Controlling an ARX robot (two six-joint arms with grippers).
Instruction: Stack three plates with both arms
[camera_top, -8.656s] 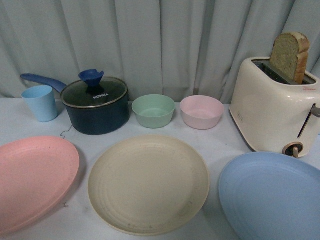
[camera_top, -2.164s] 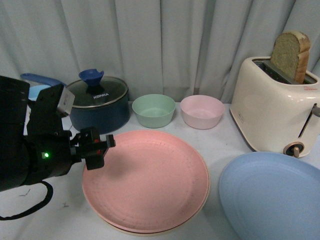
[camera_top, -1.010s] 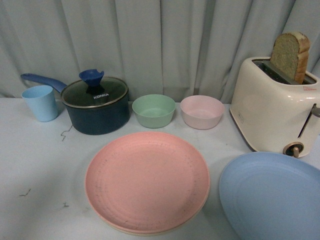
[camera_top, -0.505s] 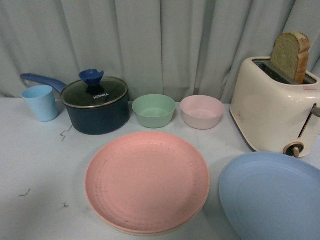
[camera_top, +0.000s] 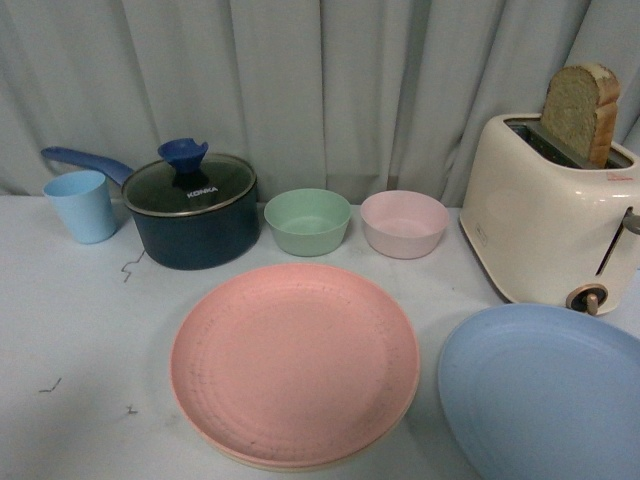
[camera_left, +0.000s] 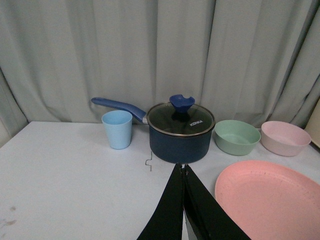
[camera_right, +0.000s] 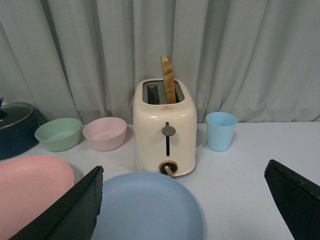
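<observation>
Since my left arm was last in the front view, it has pulled out of sight. The large round matte pink plate (camera_top: 295, 365), which once lay at the left of the white table (camera_top: 70, 330), now sits on the matching cream plate (camera_top: 262, 464) in the middle. Only a thin strip of cream rim shows along the near edge. The light blue plate of the same kind (camera_top: 545, 395) lies alone on the table to the right, just beside the stack and apart from it. Behind the plates stand a light blue plastic cup (camera_top: 80, 205), a dark blue saucepan with a glass lid (camera_top: 195, 215), a small green bowl (camera_top: 307, 221), a small pink bowl (camera_top: 403, 223) and a cream toaster (camera_top: 545, 225) with a slice of brown bread (camera_top: 578, 110) standing in its slot.

From my left wrist, my left gripper (camera_left: 182, 170) is pressed closed with its black fingers meeting and nothing between them. It hangs above bare table near the saucepan, with the pink plate off to one side.

From my right wrist, my right gripper (camera_right: 183, 172) is spread wide and holds nothing. The light blue plate lies between its fingers, in front of the toaster. A second light blue cup (camera_right: 221, 131) stands beside the toaster.
</observation>
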